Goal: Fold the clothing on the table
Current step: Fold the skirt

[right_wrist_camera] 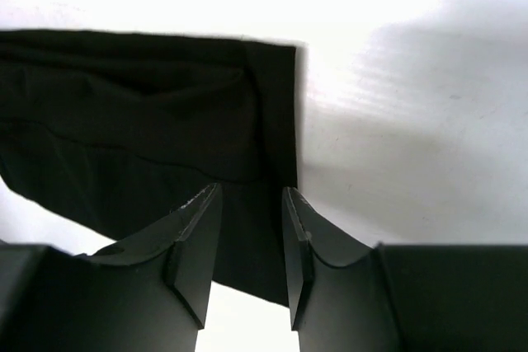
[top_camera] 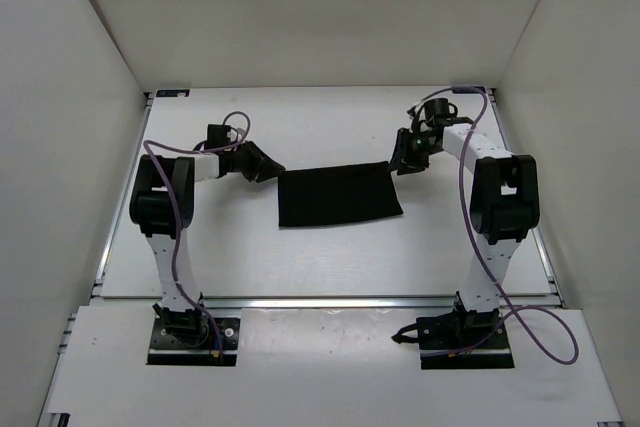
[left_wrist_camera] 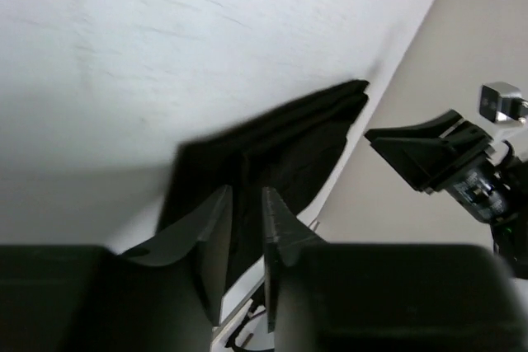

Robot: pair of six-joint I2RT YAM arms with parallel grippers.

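Clothing (top_camera: 338,194): one flat black rectangle near the middle of the table (top_camera: 300,267), long side running left to right; layered edges in the right wrist view, so judged to be partly folded.
Left hand (top_camera: 262,163): just beside the cloth's far left corner, jaws parted by a narrow gap, nothing pinched between them.
Right hand (top_camera: 407,152): just beside the far right corner, fingers (right_wrist_camera: 198,237) apart, black fabric visible through the gap but not clamped.
Why one hand per corner: probably to keep the far edge straight and level when carried over the rest; a single pinch would let the soft fabric sag and twist.
Why jaws parted: ready either to close on a corner or to back away; impossible to say which.
Why the cloth lies central: within easy reach of both arms, well apart from the table's rails.
Next fold, as a judgement: far edge toward the near edge, or one short side across to the other.
Count: one garment, one table, two arms, two hands, two fingers on each.
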